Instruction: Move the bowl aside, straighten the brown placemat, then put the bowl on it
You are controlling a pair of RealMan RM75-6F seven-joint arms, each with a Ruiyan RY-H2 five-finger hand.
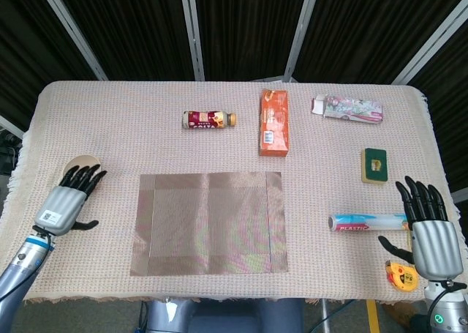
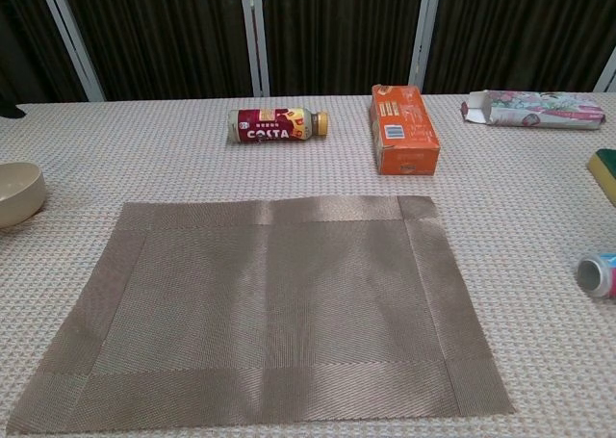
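Left hand (image 1: 67,200) is open with fingers spread, empty, hovering just at the near edge of the bowl (image 2: 19,193), which sits at about 9 o'clock on the tabletop (image 1: 146,139), a little left of the flat brown placemat (image 1: 208,223). If those fingers come in low they could nudge or tip the bowl instead of wrapping it. Right hand (image 1: 431,227) is open and empty too, at 4 o'clock.
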